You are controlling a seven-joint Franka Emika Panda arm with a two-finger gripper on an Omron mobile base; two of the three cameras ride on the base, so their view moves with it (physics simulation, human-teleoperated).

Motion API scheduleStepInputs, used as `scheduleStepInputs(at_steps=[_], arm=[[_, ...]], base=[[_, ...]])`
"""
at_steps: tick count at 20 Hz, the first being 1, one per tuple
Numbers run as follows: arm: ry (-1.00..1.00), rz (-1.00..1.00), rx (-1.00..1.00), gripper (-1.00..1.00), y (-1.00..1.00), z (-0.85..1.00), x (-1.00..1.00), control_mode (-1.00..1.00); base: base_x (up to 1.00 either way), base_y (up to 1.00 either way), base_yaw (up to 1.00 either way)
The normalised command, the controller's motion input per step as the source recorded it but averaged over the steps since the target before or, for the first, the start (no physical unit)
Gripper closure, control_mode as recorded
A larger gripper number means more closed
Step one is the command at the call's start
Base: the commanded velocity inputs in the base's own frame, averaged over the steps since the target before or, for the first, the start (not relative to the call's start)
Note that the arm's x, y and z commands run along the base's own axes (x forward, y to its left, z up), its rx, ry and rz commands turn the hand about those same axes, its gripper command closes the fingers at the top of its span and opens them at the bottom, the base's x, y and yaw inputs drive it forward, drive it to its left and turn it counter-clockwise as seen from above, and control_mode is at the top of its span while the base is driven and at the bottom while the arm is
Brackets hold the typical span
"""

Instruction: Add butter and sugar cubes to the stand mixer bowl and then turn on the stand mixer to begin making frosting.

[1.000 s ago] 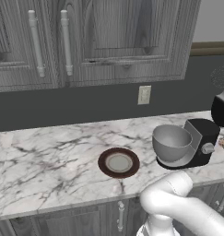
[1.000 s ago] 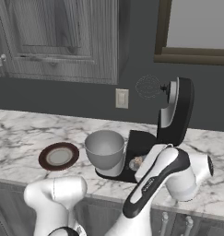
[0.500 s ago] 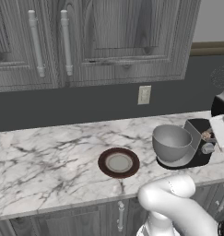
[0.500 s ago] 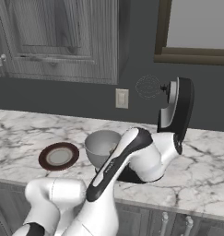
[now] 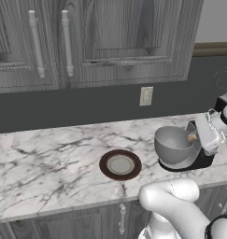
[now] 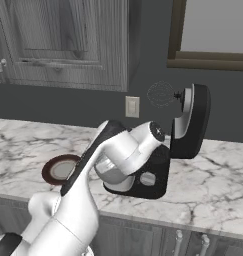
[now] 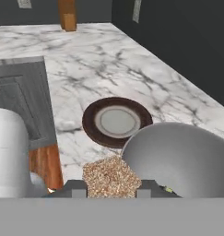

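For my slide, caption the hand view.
Gripper holds a sugar cube beside the bowl, plate beyond.

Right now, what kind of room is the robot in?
It looks like a kitchen. There is a marble counter, grey wooden cupboards on the wall above it, and a black stand mixer with a metal bowl.

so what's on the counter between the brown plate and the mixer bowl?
Nothing: in the left base view bare marble counter separates the plate from the stand mixer bowl. In the hand view their rims nearly meet.
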Motion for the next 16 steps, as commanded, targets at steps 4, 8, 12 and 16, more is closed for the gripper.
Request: scheduleStepInputs(at_steps=[4, 8, 12, 16], arm=[[0.24, 0.00, -0.20, 1.00, 0.31, -0.03, 0.48, -1.00], [0.21, 0.00, -0.17, 1.00, 0.21, -0.02, 0.50, -1.00], [0.11, 0.00, -0.14, 1.00, 0.01, -0.21, 0.39, -1.00], [0.06, 0.00, -0.11, 1.00, 0.00, -0.27, 0.31, -1.00]], base=[[0.00, 0.00, 0.00], [0.00, 0.00, 0.00], [0.00, 0.00, 0.00], [0.00, 0.00, 0.00]])
